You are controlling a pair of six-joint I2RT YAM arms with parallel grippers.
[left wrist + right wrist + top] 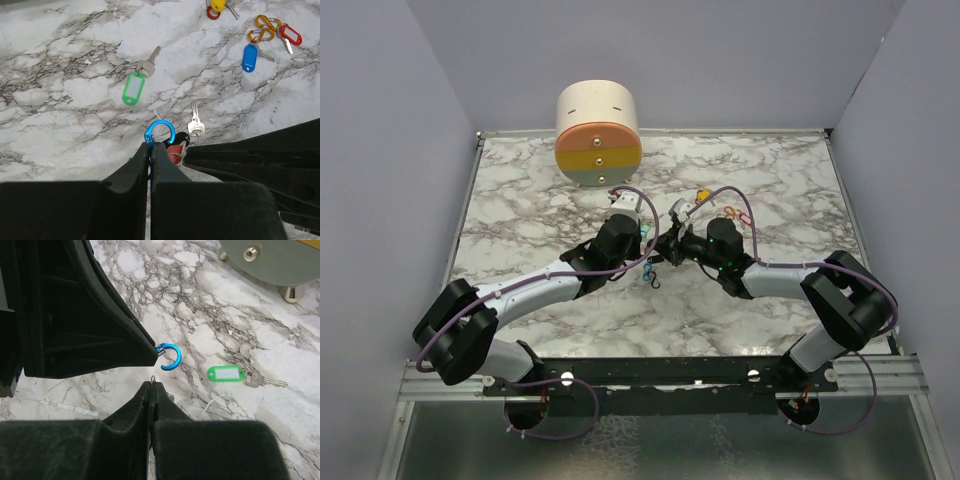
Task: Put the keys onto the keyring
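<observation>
My left gripper point(151, 146) is shut on the blue keyring point(160, 133), an open-mouthed clip held above the marble. In the right wrist view the same keyring point(170, 356) hooks out from the left fingers point(100, 330). My right gripper point(152, 385) is shut on a small wire ring; the red key point(175, 151) and its silver blade point(195, 125) hang at its fingers, just right of the clip. The green key point(134, 89) lies loose beyond. Blue key point(249, 56), a second red key point(290, 35) and yellow key point(218, 5) lie far right.
Orange clip loops point(265, 27) lie among the far keys. A round drawer unit point(598, 135) stands at the back of the marble table point(520, 210). Both grippers meet mid-table point(661, 245). Grey walls close in the sides.
</observation>
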